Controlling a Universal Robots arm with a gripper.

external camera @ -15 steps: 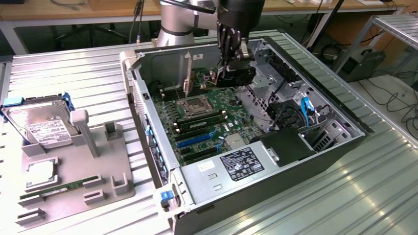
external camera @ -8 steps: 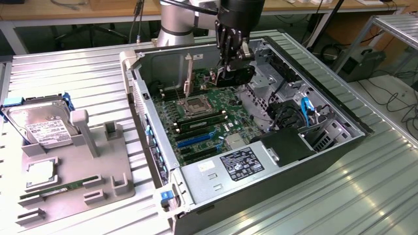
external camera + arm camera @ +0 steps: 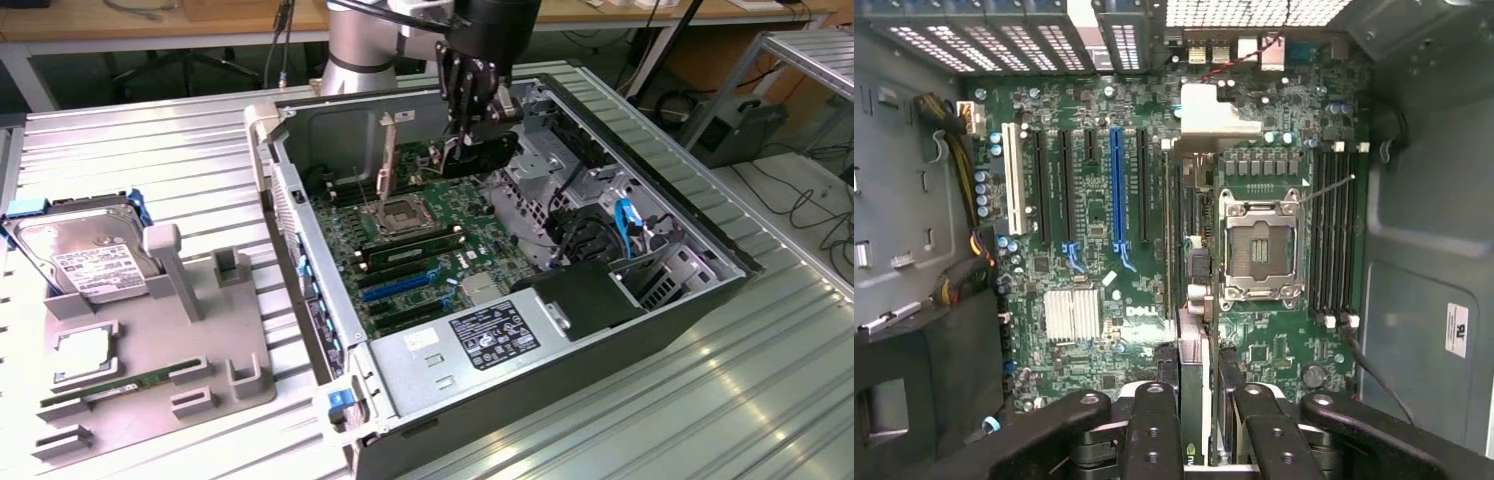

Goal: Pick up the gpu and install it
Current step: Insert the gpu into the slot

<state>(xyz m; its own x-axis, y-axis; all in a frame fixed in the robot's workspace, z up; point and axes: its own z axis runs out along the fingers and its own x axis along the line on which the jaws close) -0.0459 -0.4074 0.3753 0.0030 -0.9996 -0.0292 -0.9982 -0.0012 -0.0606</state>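
Observation:
My gripper (image 3: 475, 128) hangs inside the open computer case (image 3: 287, 190), over the far part of the green motherboard (image 3: 427, 240). It is shut on the gpu (image 3: 483, 155), a dark card held upright below the fingers. In the wrist view the gpu (image 3: 1192, 350) is edge-on, running from between the black fingers (image 3: 1154, 425) of the gripper (image 3: 1199, 430) up to its silver end bracket (image 3: 1219, 110). The card floats above the board, between the long black and blue expansion slots (image 3: 1117, 185) and the processor socket (image 3: 1259, 250).
On the exterior view's left, a grey holder (image 3: 160, 340) carries a silver hard drive (image 3: 80, 255), a processor (image 3: 83, 352) and a green memory stick (image 3: 114, 390). Inside the case are the power supply (image 3: 494, 335), drive cages (image 3: 627, 250), cables and memory slots (image 3: 1334, 230).

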